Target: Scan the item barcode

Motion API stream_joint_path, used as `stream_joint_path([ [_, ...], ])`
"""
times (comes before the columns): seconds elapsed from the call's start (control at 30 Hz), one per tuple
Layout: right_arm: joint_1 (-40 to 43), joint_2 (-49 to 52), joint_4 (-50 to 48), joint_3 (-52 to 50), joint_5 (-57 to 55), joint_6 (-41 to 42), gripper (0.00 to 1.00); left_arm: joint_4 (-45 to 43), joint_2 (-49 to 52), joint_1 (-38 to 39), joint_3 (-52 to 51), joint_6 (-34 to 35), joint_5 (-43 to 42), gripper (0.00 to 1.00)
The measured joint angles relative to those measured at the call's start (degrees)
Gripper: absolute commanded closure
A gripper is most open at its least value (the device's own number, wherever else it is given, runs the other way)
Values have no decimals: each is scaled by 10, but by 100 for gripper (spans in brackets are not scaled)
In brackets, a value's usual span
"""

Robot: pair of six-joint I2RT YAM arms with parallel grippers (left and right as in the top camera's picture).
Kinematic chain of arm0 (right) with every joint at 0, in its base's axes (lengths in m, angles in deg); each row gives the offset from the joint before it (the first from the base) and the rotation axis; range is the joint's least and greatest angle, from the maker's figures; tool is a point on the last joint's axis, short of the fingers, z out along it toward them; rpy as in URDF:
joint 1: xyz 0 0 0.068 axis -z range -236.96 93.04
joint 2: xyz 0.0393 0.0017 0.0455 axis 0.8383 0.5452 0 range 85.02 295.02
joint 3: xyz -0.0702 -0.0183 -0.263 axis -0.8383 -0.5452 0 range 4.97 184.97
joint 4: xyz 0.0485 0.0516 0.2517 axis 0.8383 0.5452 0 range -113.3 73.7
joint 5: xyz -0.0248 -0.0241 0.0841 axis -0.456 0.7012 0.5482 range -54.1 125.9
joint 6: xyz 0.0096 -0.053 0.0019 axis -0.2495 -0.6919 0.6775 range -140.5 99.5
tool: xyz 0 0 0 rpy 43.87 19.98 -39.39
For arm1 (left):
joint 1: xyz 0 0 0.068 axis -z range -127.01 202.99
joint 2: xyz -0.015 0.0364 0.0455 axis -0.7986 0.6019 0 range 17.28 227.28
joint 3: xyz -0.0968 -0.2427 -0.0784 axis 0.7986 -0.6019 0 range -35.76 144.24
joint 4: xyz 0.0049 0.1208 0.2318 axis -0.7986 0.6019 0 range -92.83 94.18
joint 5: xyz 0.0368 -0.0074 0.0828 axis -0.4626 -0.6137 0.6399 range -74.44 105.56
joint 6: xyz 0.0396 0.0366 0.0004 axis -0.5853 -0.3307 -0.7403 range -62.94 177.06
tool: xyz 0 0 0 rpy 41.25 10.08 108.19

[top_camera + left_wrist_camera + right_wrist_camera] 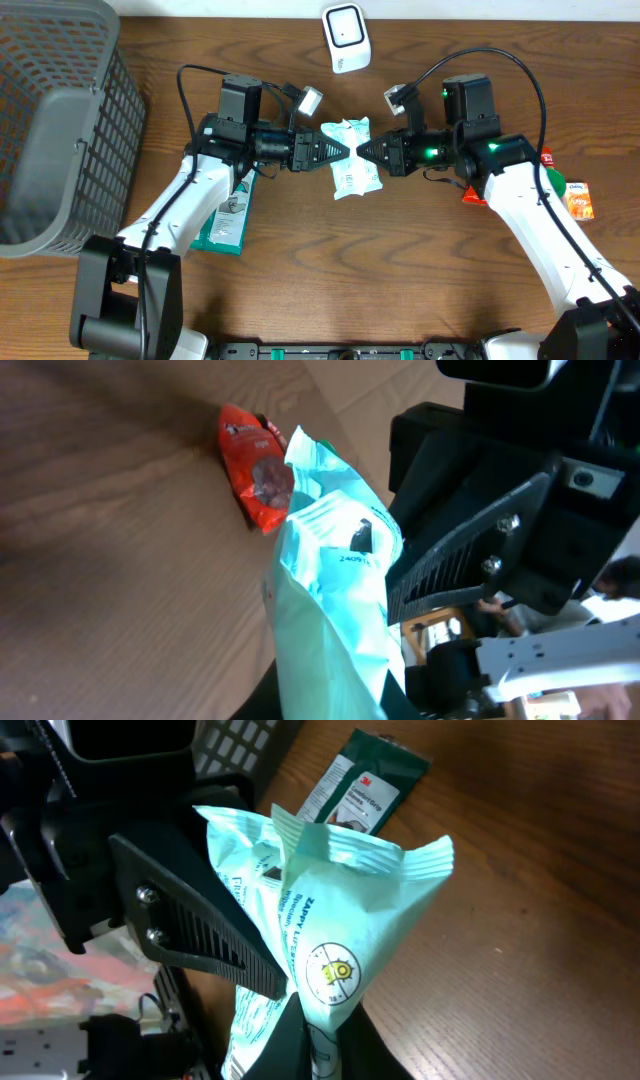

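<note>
A: Where's the wipes pack [352,180]?
B: Between the 2 tools; left tool [342,152] and right tool [364,152] both pinch it, 1 per side; its long axis points at the scanner [345,38], straight beyond, neither arm nearer.

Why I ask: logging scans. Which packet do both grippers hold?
The pale mint packet, pinched between left gripper and right gripper; the green packet, red packet and orange packet lie ungripped.

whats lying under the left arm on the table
A green 3M pack lies flat on the table, partly showing beside the left arm. The arm covers its upper left part, so the full label cannot be seen from overhead.
</note>
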Motion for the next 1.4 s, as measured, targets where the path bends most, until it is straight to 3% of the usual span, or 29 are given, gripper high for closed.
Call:
stream_joint_path([
  [0.2, 1, 0, 9, 0, -21, -2, 74, 1, 0, 0, 0, 2, 0, 92],
  [0.47, 45, -4, 80, 0, -25, -40, 41, -7, 0, 0, 0, 2, 1, 92],
  [0.67, 79, -12, 125, 0, -35, -90, 34, -26, -1, 0, 0, 10, 9, 93],
  [0.73, 89, -12, 130, 0, -45, -98, 25, -19, -4, 0, 0, 18, 33, 93],
  [0.8, 97, -12, 139, 0, -61, -104, 15, 19, -15, 3, 7, 23, 75, 93],
  [0.93, 112, -12, 170, 0, -121, -104, 12, 161, -46, 20, 64, 4, 195, 93],
  [1.13, 154, -12, 198, 0, -176, -77, 1, 404, -60, 110, 270, -78, 483, 93],
  [1.27, 182, -12, 224, 0, -205, -70, 1, 468, -60, 165, 403, -134, 646, 93],
  [1.4, 217, -12, 263, 0, -268, -66, 1, 462, -61, 176, 476, -177, 758, 93],
])
